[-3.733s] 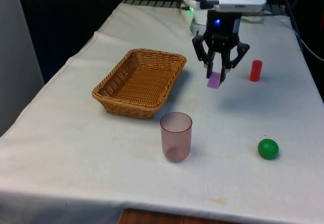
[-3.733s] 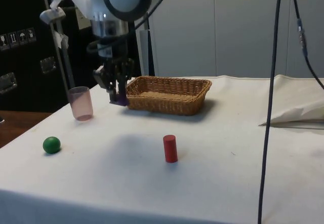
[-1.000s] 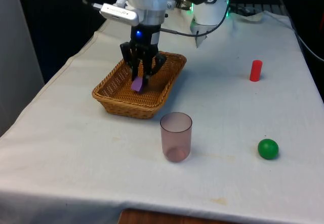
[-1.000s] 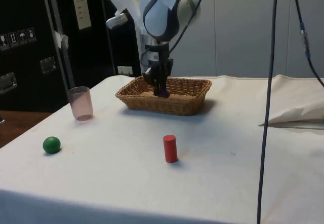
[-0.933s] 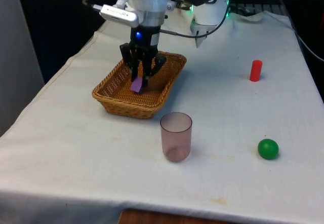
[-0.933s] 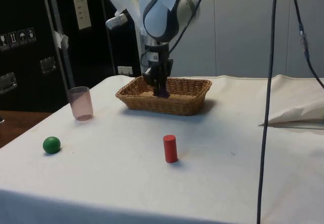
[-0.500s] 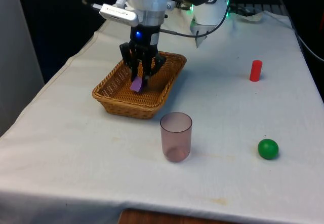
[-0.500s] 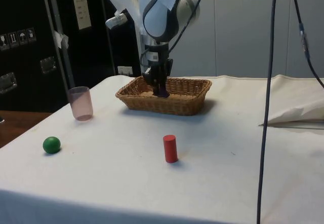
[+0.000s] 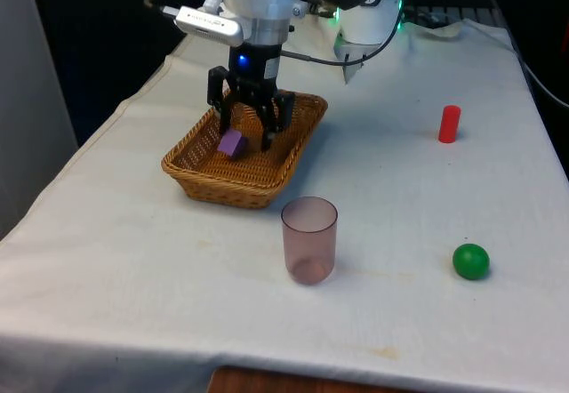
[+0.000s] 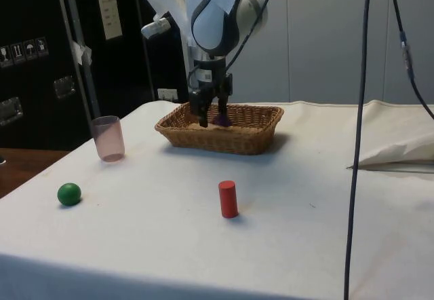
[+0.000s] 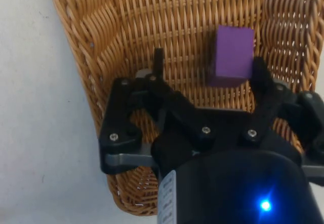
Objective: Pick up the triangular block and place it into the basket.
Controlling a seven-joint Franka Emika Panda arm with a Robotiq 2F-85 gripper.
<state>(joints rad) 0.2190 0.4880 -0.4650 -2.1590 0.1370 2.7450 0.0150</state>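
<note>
Over the basket (image 9: 206, 172) the gripper (image 9: 244, 130) hangs w/ fingers spread, gripping nothing. Purple block (image 9: 232, 143) lies inside on the weave, btwn the fingers. Cup (image 9: 309, 240) sits at basket's 5 o'clock, front view.

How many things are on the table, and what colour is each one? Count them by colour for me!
Purple: 1, the block lying in the basket
Brown: 1, the wicker basket
Pink: 1, the see-through cup
Red: 1, the cylinder
Green: 1, the ball
Total: 5
</note>
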